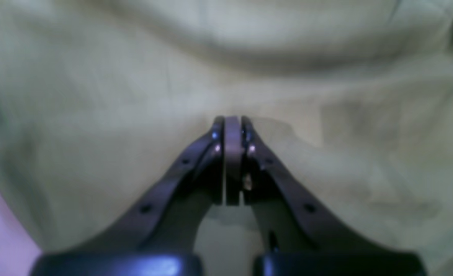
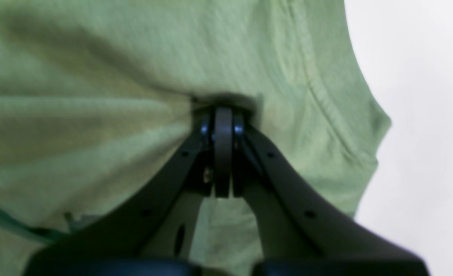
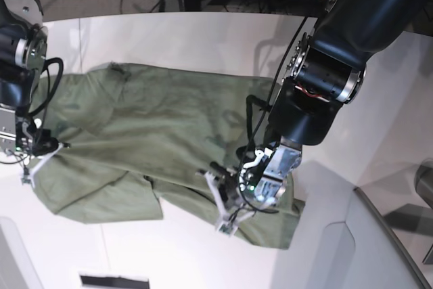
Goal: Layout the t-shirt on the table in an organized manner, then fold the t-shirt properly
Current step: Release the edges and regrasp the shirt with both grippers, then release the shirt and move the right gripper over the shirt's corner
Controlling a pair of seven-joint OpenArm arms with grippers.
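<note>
One t-shirt (image 3: 155, 133), one table (image 3: 203, 38) and two grippers are present. Nearest the viewer in the base view, the left gripper (image 3: 233, 201) sits low over the shirt's near right portion, just beside the fabric edge closest to the front of the table. In the left wrist view this gripper (image 1: 233, 119) has its jaws pressed fully together, tips resting against the olive fabric (image 1: 134, 96); whether a fold is pinched between them cannot be determined, as the view is blurred. At the left side of the base view, the right gripper (image 3: 30, 147) is positioned at the shirt's left edge. In the right wrist view its jaws (image 2: 223, 111) are likewise fully closed, and creases in the green cloth (image 2: 96, 115) radiate from the tips, indicating that fabric is gathered at the grip point; a stitched hem runs to the right of the tips, next to bare white tabletop (image 2: 421, 115). The shirt lies spread but wrinkled across the middle of the table, extending from short of the near edge toward the curved far edge. No legible brand, label or writing is visible.
</note>
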